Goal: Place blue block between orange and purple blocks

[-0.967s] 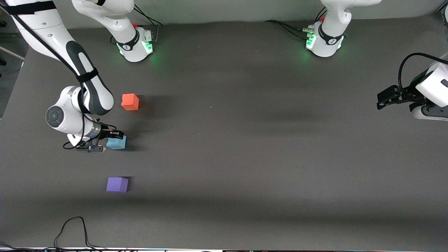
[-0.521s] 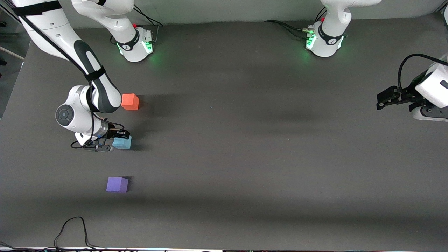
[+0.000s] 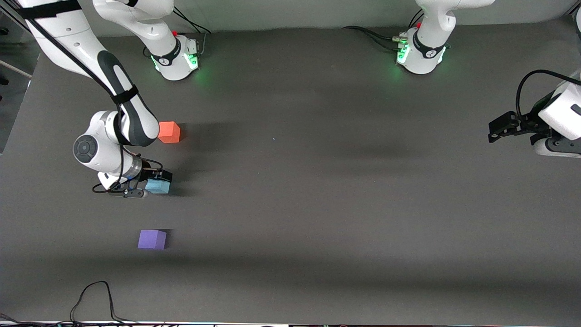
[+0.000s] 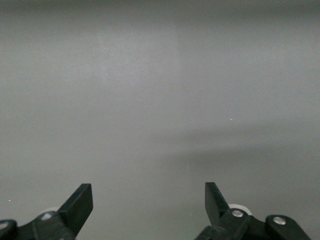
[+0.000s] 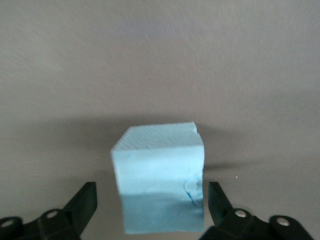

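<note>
My worry here is a nudge on withdrawal: the right gripper (image 3: 152,184) stands spread around the light-blue cube (image 3: 158,186), and in the right wrist view there is a gap between each fingertip (image 5: 85,200) and the cube's (image 5: 160,175) sides, so I judge it released. If I lift off at an angle, one finger could clip a face and slide or turn the cube out of line. A second risk is alignment: the cube sits about on a straight line joining the orange-red cube (image 3: 169,132) and the violet cube (image 3: 152,239), but after a nudge the placement may read as loose.

The blue cube rests on the dark tabletop (image 3: 317,204), toward the right arm's end, between the other two cubes, and directly between my right gripper's fingers. The left gripper (image 3: 499,127) waits near the table's edge at the left arm's end, fingers apart (image 4: 80,205), holding nothing.
</note>
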Action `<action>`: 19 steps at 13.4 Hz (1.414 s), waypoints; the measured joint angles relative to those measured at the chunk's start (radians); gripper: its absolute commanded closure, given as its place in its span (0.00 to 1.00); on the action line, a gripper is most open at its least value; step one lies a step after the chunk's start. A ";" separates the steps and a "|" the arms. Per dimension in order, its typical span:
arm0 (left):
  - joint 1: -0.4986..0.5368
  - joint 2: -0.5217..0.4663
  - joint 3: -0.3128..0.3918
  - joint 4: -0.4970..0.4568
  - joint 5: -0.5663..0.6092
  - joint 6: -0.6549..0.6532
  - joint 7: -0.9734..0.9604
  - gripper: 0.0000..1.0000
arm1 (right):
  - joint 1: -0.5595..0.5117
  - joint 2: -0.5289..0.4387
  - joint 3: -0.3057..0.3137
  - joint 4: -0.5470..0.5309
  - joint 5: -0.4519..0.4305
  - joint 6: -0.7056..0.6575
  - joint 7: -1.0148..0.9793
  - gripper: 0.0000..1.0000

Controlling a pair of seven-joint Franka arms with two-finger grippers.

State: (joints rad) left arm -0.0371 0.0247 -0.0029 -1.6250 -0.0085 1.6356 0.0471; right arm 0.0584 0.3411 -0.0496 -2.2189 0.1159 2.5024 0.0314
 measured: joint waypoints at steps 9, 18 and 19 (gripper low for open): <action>0.000 0.000 0.000 0.000 0.000 0.000 0.000 0.00 | 0.003 -0.299 0.000 0.557 -0.002 -0.879 -0.006 0.00; 0.000 0.000 0.001 0.000 0.000 0.000 0.000 0.00 | 0.134 -0.341 -0.076 0.657 -0.025 -1.020 -0.006 0.00; 0.000 0.000 0.001 0.000 0.000 0.000 0.000 0.00 | 0.134 -0.341 -0.078 0.641 -0.032 -1.010 -0.006 0.00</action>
